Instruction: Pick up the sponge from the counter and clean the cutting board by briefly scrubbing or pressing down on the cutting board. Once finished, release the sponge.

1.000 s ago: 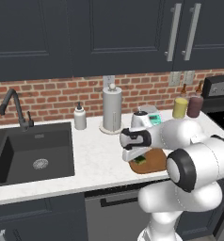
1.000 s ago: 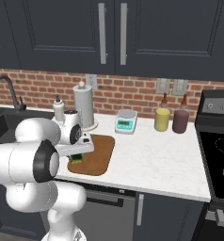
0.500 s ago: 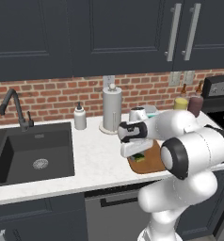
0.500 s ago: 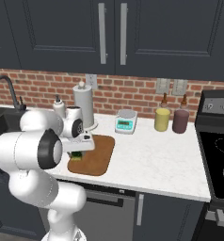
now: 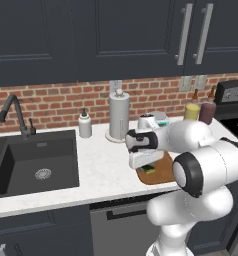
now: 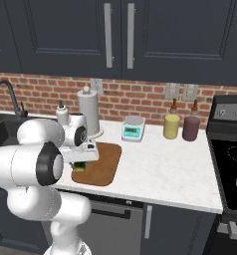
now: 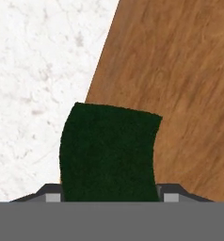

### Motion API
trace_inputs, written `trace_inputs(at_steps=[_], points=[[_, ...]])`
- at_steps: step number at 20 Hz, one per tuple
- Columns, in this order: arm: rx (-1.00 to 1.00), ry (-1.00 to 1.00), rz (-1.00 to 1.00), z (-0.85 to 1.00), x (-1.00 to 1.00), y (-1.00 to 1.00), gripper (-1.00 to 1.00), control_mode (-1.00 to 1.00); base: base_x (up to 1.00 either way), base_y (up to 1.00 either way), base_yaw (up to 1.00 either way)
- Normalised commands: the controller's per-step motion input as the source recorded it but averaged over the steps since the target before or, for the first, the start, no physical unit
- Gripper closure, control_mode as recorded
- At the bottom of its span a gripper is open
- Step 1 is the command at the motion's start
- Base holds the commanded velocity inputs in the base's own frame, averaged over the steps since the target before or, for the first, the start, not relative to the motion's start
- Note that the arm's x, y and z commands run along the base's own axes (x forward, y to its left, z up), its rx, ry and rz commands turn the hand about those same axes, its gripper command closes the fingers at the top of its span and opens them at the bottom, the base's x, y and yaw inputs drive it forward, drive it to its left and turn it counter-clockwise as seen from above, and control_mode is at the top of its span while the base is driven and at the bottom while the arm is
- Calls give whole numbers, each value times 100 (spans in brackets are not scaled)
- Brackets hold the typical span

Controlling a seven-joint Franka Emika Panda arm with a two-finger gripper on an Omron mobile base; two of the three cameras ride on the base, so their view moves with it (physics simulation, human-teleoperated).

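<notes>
Gripping the sponge (image 7: 109, 153) between its two fingers, the claw (image 7: 109, 195) points straight down over the cutting board (image 7: 180, 94). In the hand view the dark green top of the sponge sits between the finger tips, over the board's edge where the brown wood meets the white worktop (image 7: 38, 70). In the left base view the sponge (image 5: 150, 168) shows its yellow-green side under the claw (image 5: 147, 165), on the board's (image 5: 163, 172) left end near the front edge of the worktop (image 5: 103, 175). Behind the board stand a paper towel roll (image 5: 119, 116) and a soap bottle (image 5: 84, 125) near the back wall. A small scale (image 6: 133, 129) stands behind the board's right end, and the black sink (image 5: 36, 160) lies at the worktop's left side.
</notes>
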Motion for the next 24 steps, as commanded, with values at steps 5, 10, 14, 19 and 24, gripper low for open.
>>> trace_inputs(at_steps=[5,10,14,19,24], points=[[0,0,0,-1,-22,0,100,-100,0,0,0],[0,0,0,-20,-9,0,100,-100,0,0,0],[0,0,0,-16,-21,0,100,-100,0,0,0],[0,0,0,-14,-24,0,100,-100,0,0,0],[0,0,-3,-15,4,-1,100,-100,0,0,0]])
